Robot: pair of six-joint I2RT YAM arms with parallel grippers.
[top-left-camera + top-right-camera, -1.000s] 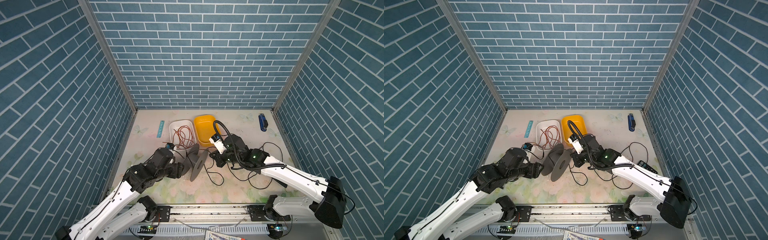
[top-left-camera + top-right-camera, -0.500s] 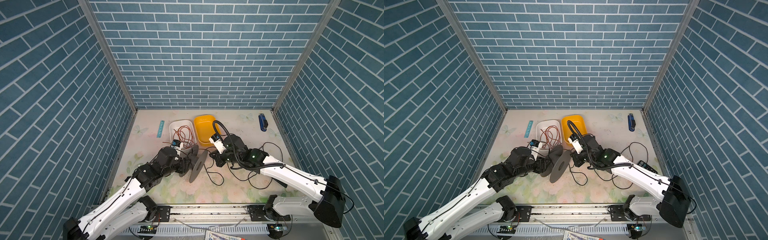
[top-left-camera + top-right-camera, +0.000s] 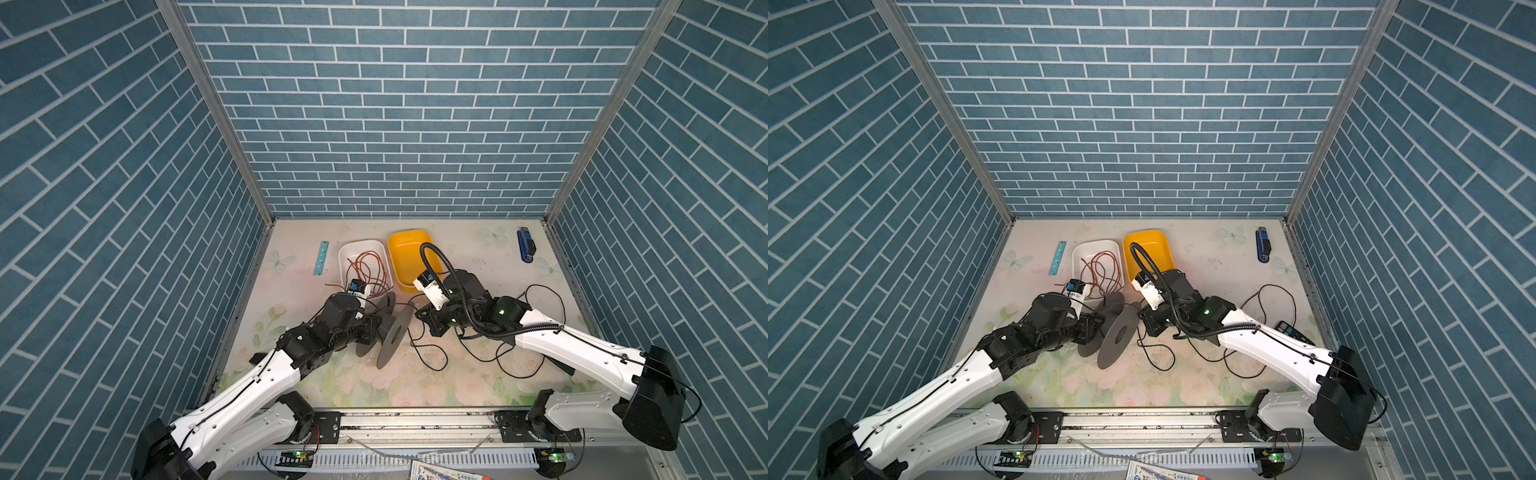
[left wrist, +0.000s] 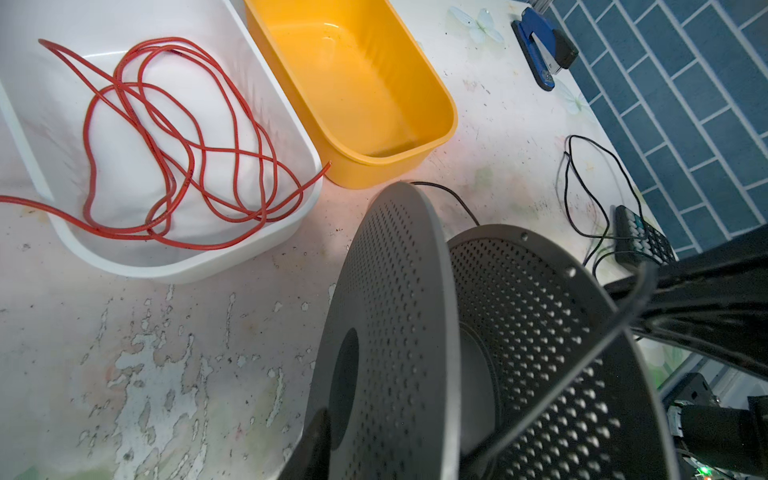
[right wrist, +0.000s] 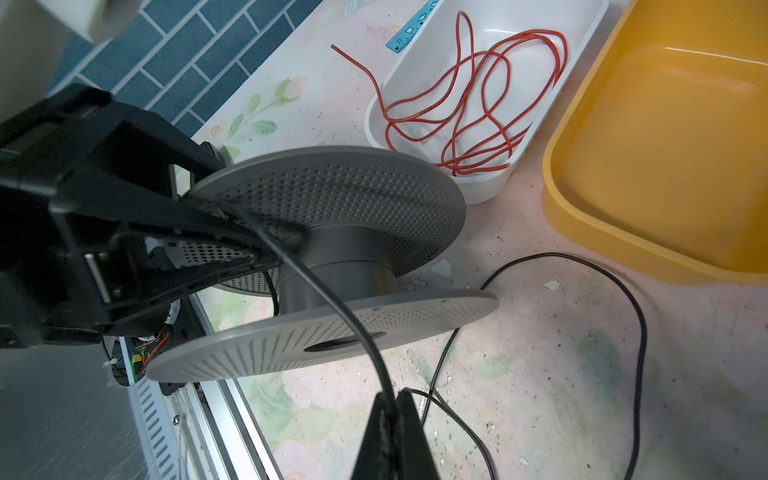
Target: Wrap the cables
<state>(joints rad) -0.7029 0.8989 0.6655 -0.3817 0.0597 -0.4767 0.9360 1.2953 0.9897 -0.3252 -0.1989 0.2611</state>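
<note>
Left tool reached spool rim beside the cable.

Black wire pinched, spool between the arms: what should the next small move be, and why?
Probably clamp the left end effector firmly onto the flange of the grey spool. Its fingers straddle that flange, though I cannot tell whether they grip yet. The right end effector is shut on the black wire, which runs to the spool. Winding likely needs the spool steadied first.

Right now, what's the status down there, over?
Right tool shut on cable, which runs to spool. Left tool at spool, grip unclear. Slack loops on table.
</note>
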